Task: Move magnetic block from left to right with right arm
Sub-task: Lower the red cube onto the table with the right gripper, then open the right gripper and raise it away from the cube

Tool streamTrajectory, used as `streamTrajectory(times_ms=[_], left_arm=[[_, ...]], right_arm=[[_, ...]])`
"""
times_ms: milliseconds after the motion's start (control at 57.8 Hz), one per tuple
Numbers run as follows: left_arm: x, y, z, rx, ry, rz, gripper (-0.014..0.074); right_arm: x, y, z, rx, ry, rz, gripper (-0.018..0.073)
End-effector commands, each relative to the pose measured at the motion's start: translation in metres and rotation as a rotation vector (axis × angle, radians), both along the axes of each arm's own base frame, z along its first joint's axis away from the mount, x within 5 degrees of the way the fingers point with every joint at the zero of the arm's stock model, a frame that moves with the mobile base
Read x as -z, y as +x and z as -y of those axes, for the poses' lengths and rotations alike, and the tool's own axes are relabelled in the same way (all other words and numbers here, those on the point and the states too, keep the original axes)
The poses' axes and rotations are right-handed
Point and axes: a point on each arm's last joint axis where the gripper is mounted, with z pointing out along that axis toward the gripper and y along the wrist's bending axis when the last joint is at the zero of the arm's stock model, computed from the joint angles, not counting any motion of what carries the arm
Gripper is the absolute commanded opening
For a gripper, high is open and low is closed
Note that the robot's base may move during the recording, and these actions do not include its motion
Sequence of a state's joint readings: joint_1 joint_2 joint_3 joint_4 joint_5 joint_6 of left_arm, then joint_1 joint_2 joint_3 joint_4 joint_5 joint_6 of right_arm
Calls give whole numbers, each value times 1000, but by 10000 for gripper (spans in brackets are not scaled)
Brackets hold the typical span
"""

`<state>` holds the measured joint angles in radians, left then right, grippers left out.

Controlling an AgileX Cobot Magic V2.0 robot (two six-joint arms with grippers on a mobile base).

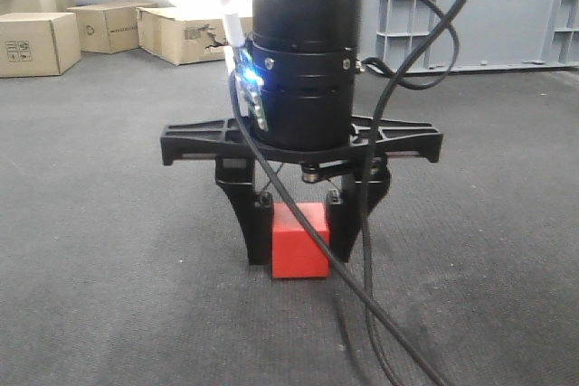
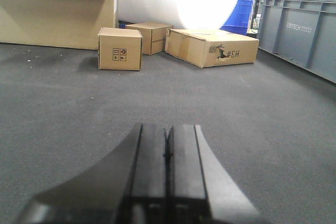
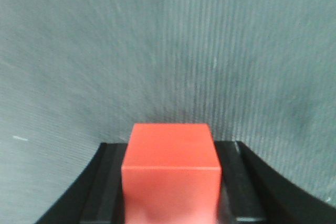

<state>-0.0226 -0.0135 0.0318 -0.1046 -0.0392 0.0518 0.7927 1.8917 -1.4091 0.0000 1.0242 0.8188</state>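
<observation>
The magnetic block (image 1: pixel 300 241) is a small red cube low over the grey carpet, in the middle of the front view. My right gripper (image 1: pixel 300 255) reaches straight down over it, one black finger pressed on each side. In the right wrist view the same block (image 3: pixel 170 166) fills the gap between the two fingers of the right gripper (image 3: pixel 171 148). Whether the cube rests on the carpet or hangs just above it cannot be told. My left gripper (image 2: pixel 168 129) is held level, well above the bare carpet, its pads pressed together with nothing between them.
Brown cardboard boxes (image 1: pixel 36 42) (image 1: pixel 185 33) stand at the back left, also seen as cardboard boxes (image 2: pixel 119 49) (image 2: pixel 211 46) ahead of the left gripper. A large grey plastic crate (image 1: pixel 470 6) lines the back right. Black cables (image 1: pixel 371 250) hang beside the right gripper.
</observation>
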Motion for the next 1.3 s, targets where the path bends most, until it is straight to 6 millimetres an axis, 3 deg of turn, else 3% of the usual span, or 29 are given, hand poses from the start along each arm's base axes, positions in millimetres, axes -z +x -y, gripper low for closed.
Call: streamTrajectory(times_ms=[0, 104, 294, 363, 640, 934, 1106, 1279], left_arm=[[-6, -2, -1, -7, -7, 87, -126], [-6, -2, -1, -7, -7, 87, -126], [-6, -2, -1, -7, -7, 87, -126], [-6, -2, -1, -7, -7, 87, -126], [-6, -2, -1, -7, -7, 87, -126], [-6, -2, -1, -7, -7, 87, -126], [-6, -2, -1, -7, -7, 87, -126], [-6, -2, -1, -7, -7, 87, -126]], right_arm=[[-28, 0, 1, -17, 46, 62, 298], [-28, 0, 1, -13, 53, 56, 323], [-28, 0, 1, -13, 53, 56, 546], [-28, 0, 1, -13, 54, 57, 588], [-49, -3, 9, -28, 58, 125, 592], [-103, -18, 40, -96, 121, 293, 589], [-108, -33, 75, -95, 133, 328, 468], [-98, -50, 121, -66, 151, 341, 158]])
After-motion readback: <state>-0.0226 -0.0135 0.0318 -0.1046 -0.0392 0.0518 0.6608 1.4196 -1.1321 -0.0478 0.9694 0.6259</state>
